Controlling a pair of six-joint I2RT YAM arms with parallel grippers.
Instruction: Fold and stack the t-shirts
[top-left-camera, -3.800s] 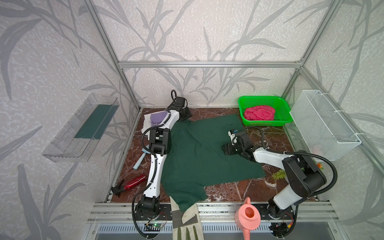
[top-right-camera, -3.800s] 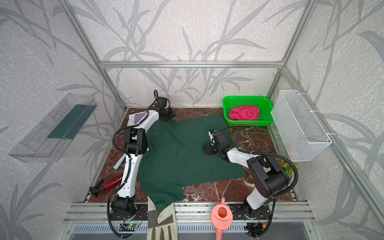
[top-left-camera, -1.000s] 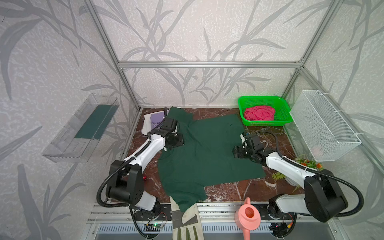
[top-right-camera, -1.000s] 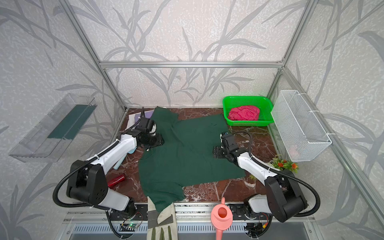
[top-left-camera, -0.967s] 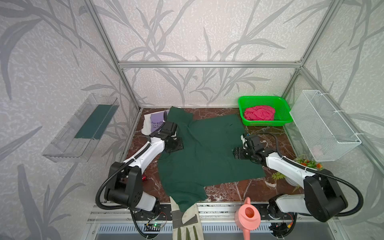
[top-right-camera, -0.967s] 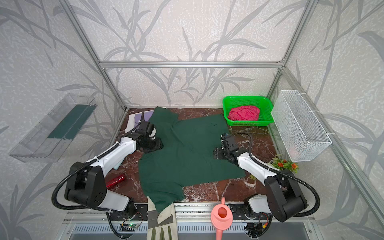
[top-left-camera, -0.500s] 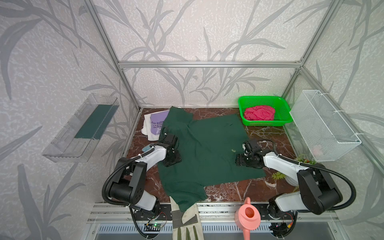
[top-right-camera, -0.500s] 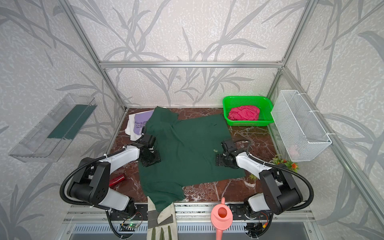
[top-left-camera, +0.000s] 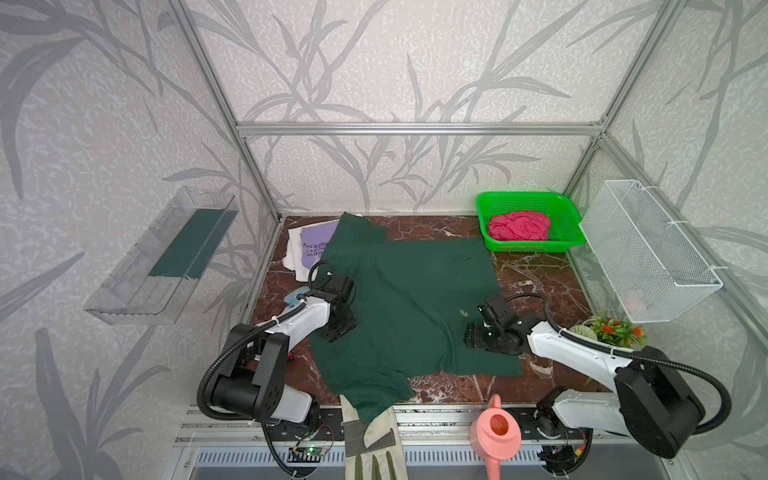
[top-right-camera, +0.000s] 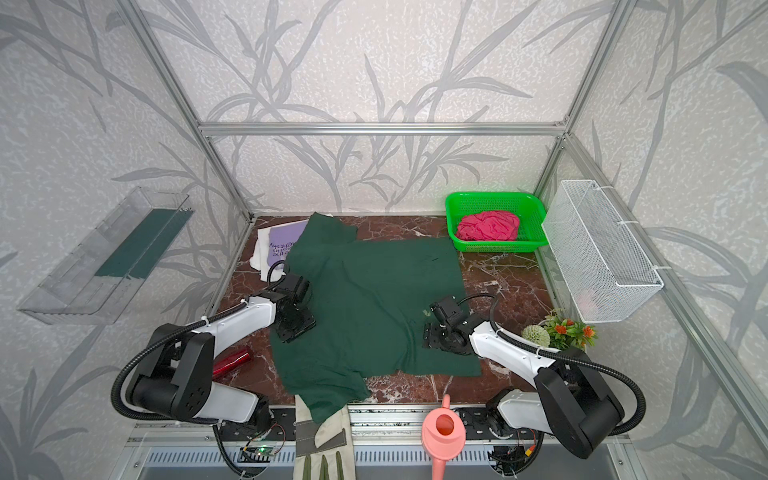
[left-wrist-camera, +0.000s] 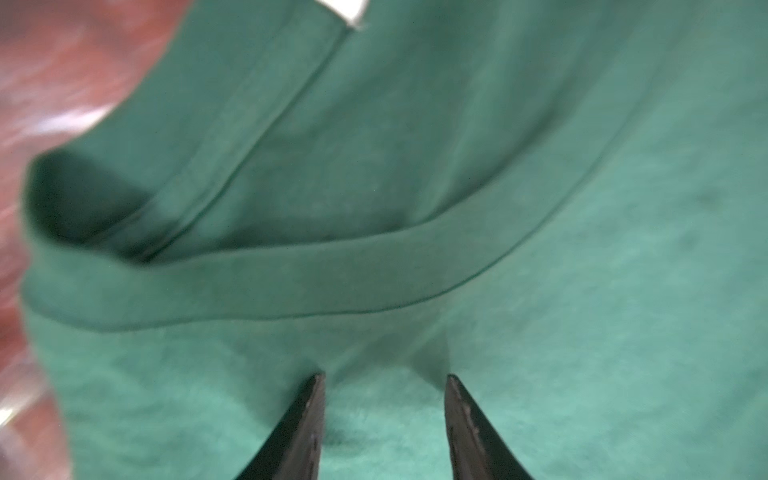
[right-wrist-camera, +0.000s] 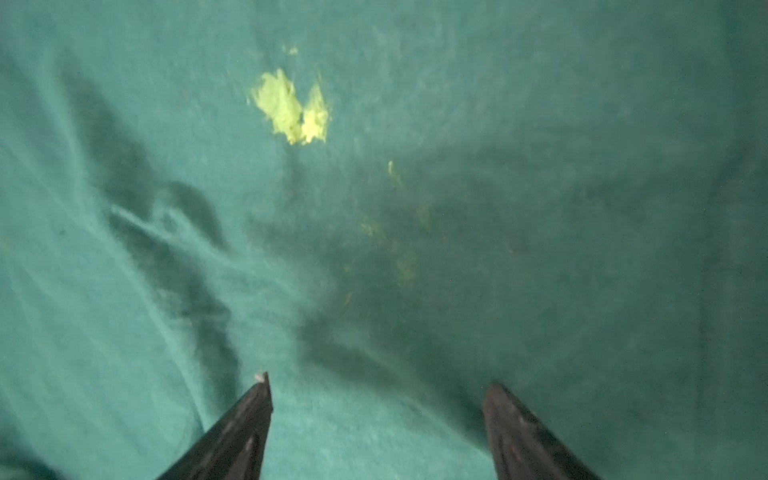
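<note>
The dark green t-shirt (top-left-camera: 407, 299) is spread flat across the middle of the counter (top-left-camera: 536, 274). Its collar (left-wrist-camera: 291, 286) is toward the left edge and its hem toward the right edge; one sleeve is run into the far-left corner and the other is draped over the near edge onto the work glove (top-left-camera: 370, 440). No fold has been made in it yet. Compared with a few seconds back, the far sleeve is now laid out flat, overlapping the lilac t-shirt (top-left-camera: 316, 243) and the white t-shirt (top-left-camera: 291, 254) lying in that corner. The left gripper (left-wrist-camera: 384, 376) has been brought from that corner down along the shirt's left side and is now moving just over the cloth beside the collar band. Its fingers are partly apart, with nothing pinched between them as far as can be seen. The right gripper (right-wrist-camera: 378, 380) has been shifted toward the near-right part of the shirt, short of the hem, jaws wide, nothing held — only cloth and a yellow-green crumb (right-wrist-camera: 291, 110) are seen beneath it. The pink-red t-shirt (top-left-camera: 517, 225) is left bunched in the green basket (top-left-camera: 484, 208) at the far-right corner. Flattening is still going on and both grippers are still sweeping low over the shirt — grasps on the shirt are expected next. The two tees under the sleeve may be dragged along when it is lifted.
</note>
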